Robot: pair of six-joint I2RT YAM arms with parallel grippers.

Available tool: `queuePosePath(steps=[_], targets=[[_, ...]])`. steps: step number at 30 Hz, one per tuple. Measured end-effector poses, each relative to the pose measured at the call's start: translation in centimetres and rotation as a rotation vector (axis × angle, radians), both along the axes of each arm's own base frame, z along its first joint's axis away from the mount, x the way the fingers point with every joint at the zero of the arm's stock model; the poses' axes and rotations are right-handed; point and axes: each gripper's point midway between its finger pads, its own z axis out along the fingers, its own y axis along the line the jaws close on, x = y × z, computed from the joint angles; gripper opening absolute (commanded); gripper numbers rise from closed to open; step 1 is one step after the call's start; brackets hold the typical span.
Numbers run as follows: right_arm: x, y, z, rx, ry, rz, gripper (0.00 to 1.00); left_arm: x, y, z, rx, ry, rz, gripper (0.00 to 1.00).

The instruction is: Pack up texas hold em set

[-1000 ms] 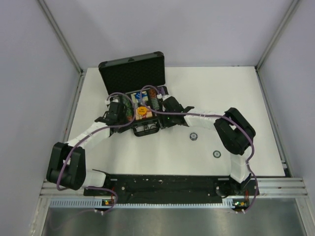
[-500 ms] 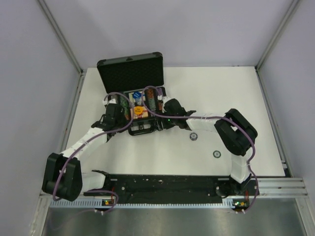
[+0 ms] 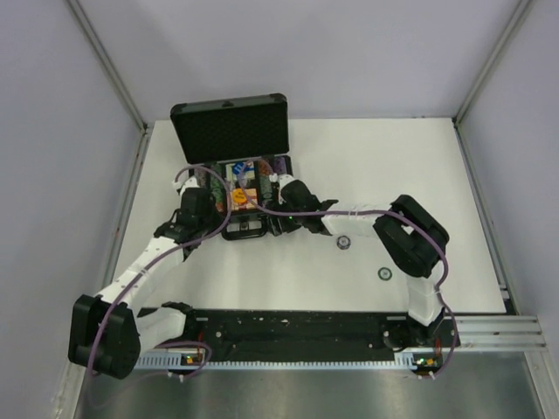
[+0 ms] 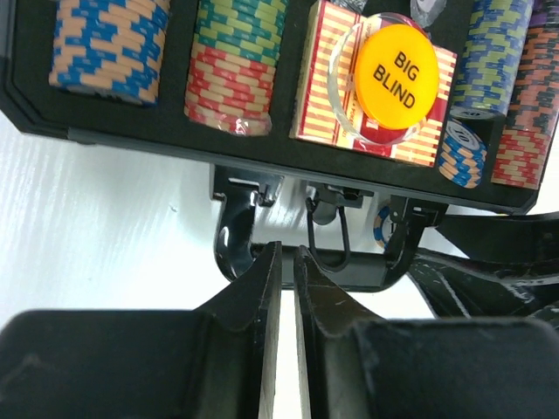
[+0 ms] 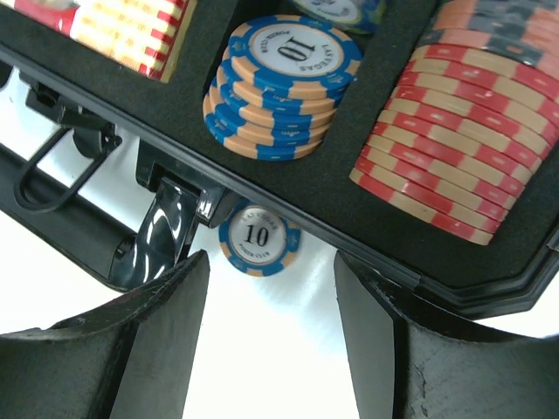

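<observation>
The black briefcase [image 3: 231, 129] stands open at the back left of the table, lid up. Its tray holds multicoloured chip rows [image 4: 234, 61], a red card deck [image 4: 321, 87] and an orange "BIG BLIND" disc [image 4: 396, 76]. My left gripper [image 3: 214, 223] [image 4: 286, 255] is shut and empty, its tips just short of the case handle [image 4: 349, 278]. My right gripper [image 3: 281, 214] [image 5: 271, 279] is open and empty at the case's front edge. In front of it a blue "10" chip [image 5: 258, 237] lies on the table, partly under the case rim. A stack of blue chips [image 5: 284, 83] sits in the tray.
Two small dark chips [image 3: 344, 242] [image 3: 384, 273] lie loose on the white table [image 3: 393, 166] to the right of the case. Grey walls close in the table on the left, back and right.
The briefcase has shifted left and turned squarer to the table, its lid more upright. Both arms have moved left with it; the left arm is stretched further out.
</observation>
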Motion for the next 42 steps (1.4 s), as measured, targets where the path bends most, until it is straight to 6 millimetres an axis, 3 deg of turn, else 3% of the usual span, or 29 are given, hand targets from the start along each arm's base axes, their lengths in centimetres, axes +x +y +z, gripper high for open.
queuePosePath(steps=[9,16,22,30,35,42], targets=[[-0.7,2.8,-0.2,-0.060,-0.099,0.047,0.62,-0.5,0.9,0.7,0.025,-0.014,0.033,0.18],[-0.6,3.1,-0.7,-0.140,-0.150,0.049,0.60,-1.0,2.2,0.5,0.061,0.000,0.093,0.20],[-0.5,3.2,-0.9,-0.205,-0.191,0.051,0.52,-1.8,4.2,0.5,0.101,0.015,0.208,0.22],[-0.2,2.9,-1.0,-0.225,-0.200,0.026,0.45,-2.1,5.3,1.1,0.103,-0.007,0.274,0.25],[-1.2,1.5,-1.1,-0.239,-0.183,0.021,0.44,-2.3,5.4,0.8,0.100,-0.003,0.283,0.27],[-3.9,-2.6,-1.3,-0.292,-0.122,-0.002,0.44,-2.4,5.5,0.7,0.101,0.000,0.284,0.28]])
